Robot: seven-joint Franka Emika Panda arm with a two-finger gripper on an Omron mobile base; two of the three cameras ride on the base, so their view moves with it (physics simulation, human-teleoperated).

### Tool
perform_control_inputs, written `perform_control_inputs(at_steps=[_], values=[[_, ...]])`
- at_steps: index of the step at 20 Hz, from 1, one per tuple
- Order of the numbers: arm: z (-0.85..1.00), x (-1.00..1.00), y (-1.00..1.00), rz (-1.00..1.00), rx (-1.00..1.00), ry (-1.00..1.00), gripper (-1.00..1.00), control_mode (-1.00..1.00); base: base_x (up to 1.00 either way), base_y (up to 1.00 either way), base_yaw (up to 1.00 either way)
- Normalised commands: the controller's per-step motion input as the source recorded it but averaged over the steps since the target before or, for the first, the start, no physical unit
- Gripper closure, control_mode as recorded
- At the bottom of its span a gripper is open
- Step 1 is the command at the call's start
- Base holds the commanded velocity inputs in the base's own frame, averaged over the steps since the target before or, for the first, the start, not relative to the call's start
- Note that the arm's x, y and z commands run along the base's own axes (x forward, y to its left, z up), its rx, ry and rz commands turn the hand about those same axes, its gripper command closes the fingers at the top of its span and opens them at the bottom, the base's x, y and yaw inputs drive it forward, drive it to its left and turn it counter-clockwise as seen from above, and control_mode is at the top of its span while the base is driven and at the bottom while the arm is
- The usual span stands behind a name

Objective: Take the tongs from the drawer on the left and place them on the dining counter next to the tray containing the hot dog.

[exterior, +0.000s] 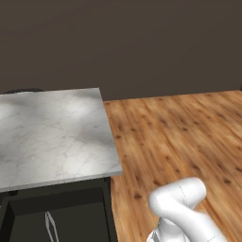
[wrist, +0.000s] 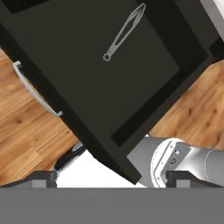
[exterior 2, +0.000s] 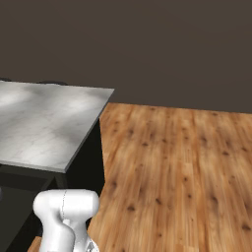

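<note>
A: Where are the tongs (wrist: 124, 31)?

B: Lying flat on the black floor of the open drawer (wrist: 94, 83), in the hand view up around twelve o'clock. In the left base view they show as a pale sliver at about seven o'clock, inside the drawer under the edge of the counter (exterior: 56, 137).

A: How do they look?

B: Slim, pale silver, two narrow arms closed almost together in a long thin V, with a small ring at one end. The ring end points toward seven o'clock in the hand view, the tips toward one o'clock. Nothing touches them.

A: And the arm?

B: Folded low. Its white elbow (exterior: 182, 196) bulges at five o'clock in the left base view and at seven o'clock in the right base view, with the hand turned down over the drawer, well above the tongs.

A: The tool?

B: The tool (wrist: 111, 179) stands wide, its two dark tips far apart at the bottom corners of the hand view (nothing between them).

A: Around the drawer?

B: Its silver bar handle (wrist: 35, 92) sits at nine o'clock in the hand view, over the wooden floor (exterior: 179, 137). The counter is white-grey marble on a dark base.
</note>
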Motion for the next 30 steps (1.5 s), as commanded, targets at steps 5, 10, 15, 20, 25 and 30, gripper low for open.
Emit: perform_control_inputs(at_steps=[5,10,15,20,25,30], values=[[0.23,0.42,-0.05,0.00,0.02,0.25,-1.00,-1.00,0.00,0.00,0.00],[0.22,0.17,-0.15,0.01,0.04,0.13,-1.00,-1.00,0.00,0.00,0.00],[0.03,0.00,-0.04,0.00,0.01,0.00,-1.00,-1.00,0.00,0.00,0.00],[0.27,-0.40,-0.03,0.00,0.02,-0.14,-1.00,-1.00,0.00,0.00,0.00],[0.51,-0.02,0.00,0.00,0.06,-0.01,-1.00,-1.00,0.00,0.00,0.00],[0.68,0.00,-0.01,0.00,0.09,0.00,-1.00,-1.00,0.00,0.00,0.00]])
